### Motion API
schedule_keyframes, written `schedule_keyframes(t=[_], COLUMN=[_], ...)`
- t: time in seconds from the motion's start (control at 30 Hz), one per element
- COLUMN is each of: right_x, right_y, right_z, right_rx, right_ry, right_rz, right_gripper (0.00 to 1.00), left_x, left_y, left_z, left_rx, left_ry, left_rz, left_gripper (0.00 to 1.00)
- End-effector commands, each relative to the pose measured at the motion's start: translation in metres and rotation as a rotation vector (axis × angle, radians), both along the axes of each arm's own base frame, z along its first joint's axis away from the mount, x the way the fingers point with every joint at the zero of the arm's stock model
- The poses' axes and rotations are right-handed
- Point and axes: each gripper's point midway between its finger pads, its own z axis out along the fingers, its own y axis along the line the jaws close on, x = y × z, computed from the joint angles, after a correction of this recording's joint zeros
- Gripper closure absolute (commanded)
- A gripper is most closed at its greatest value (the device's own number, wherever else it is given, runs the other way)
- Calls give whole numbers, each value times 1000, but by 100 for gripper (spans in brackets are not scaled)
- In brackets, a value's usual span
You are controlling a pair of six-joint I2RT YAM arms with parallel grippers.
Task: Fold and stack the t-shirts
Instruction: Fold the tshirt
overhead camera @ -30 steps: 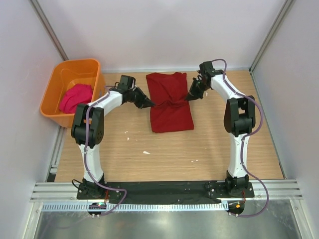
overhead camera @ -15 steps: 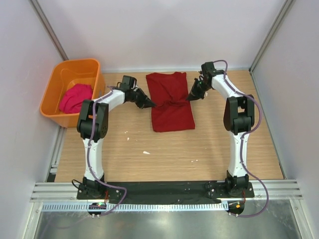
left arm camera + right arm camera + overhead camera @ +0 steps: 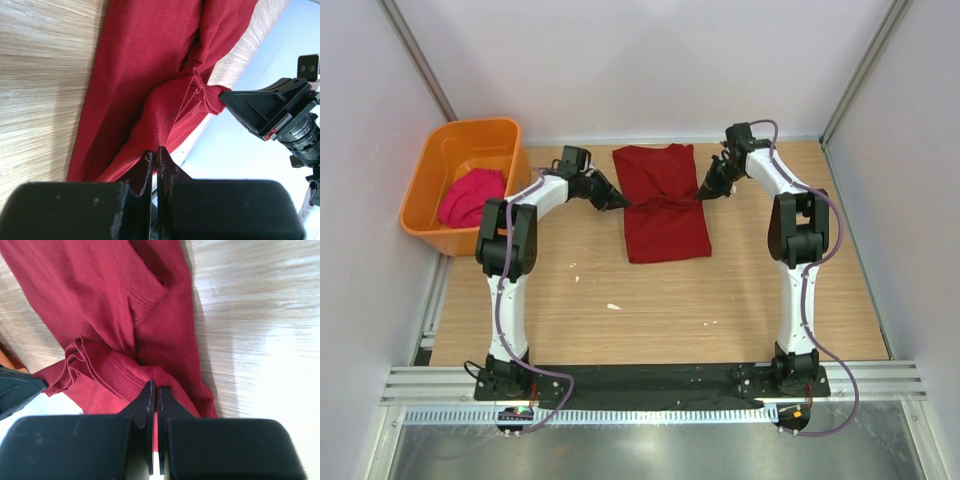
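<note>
Folding of the dark crimson t-shirt (image 3: 665, 228) is judged to be the step in hand. Nearest, short of both hands, its hem half is laid flat on the wooden surface (image 3: 650, 300). At mid-length the cloth is pinched from either side. The left hand (image 3: 620, 205) is clenched on the shirt's left edge and the right hand (image 3: 703, 193) on its right edge, each over a gathered tuck. Between the hands a raised crease is drawn across the cloth. Beyond them the collar half is spread flat. Farther off, outward of the left hand and well apart from it, the magenta-pink t-shirt (image 3: 472, 197) is heaped in the orange tub (image 3: 435, 160), not yet folded. Next, both hands would need to be opened, so that the cloth is let go where it lies.
</note>
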Motion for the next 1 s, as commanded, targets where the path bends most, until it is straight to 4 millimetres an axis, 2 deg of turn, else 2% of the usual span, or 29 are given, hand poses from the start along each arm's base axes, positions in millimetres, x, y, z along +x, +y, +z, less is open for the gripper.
schedule_keyframes(t=[0.0, 0.17, 0.37, 0.5, 0.53, 0.57, 0.6, 0.63, 0.67, 0.7, 0.73, 0.77, 0.8, 0.83, 0.87, 0.9, 0.93, 0.97], right_x=[13, 16, 18, 26, 28, 33, 36, 39, 48, 51, 51, 59, 55, 56, 51, 46, 46, 32], right_y=[-1, -8, -9, -10, -11, -12, -15, -17, -19, -20, -29, -34, -39, -49, -51, -51, -47, -44], right_z=[30, 37, 18, 9, 2, 4, 3, 3, 7, 9, 10, 24, 28, 32, 45, 49, 57, 45], right_rx=[27, 21, 19, 17, 17, 16, 11, 8, 2, -9, -50, -72, -103, -161, -178, -189, -188, -191], right_ry=[-65, -81, -41, -45, -36, -48, -51, -56, -80, -87, -85, -123, -118, -141, -162, -165, -200, -165], right_rz=[-13, -31, -31, -33, -36, -39, -46, -48, -49, -49, -50, -52, -46, -44, -39, -38, -30, -18], right_gripper=[98, 98, 96, 91, 87, 85, 80, 68, 65, 62, 57, 55, 53, 51, 50, 50, 49, 49], left_x=[7, 8, 10, 14, 15, 16, 27, 23, 26, 36, 35, 36, 38, 37, 33, 27, 22, 14], left_y=[2, 7, 6, 7, 8, 9, 11, 16, 20, 23, 34, 40, 44, 47, 45, 43, 36, 22], left_z=[19, 15, 0, -5, -6, -10, -1, -4, -1, 16, 16, 23, 40, 46, 50, 48, 60, 62], left_rx=[-22, -15, -19, -5, 7, 24, 55, 100, 134, 169, 251, 295, 321, 345, 348, 349, 325, 291], left_ry=[-40, -29, -4, -11, -11, -13, -54, -50, -69, -119, -115, -160, -207, -221, -241, -233, -264, -270], left_rz=[-10, -1, -9, -12, -18, -25, -18, -45, -51, -52, -43, -65, -64, -64, -84, -96, -112, -137], left_gripper=[100, 100, 99, 85, 77, 70, 58, 56, 55, 52, 50, 46, 43, 42, 42, 43, 45, 47])
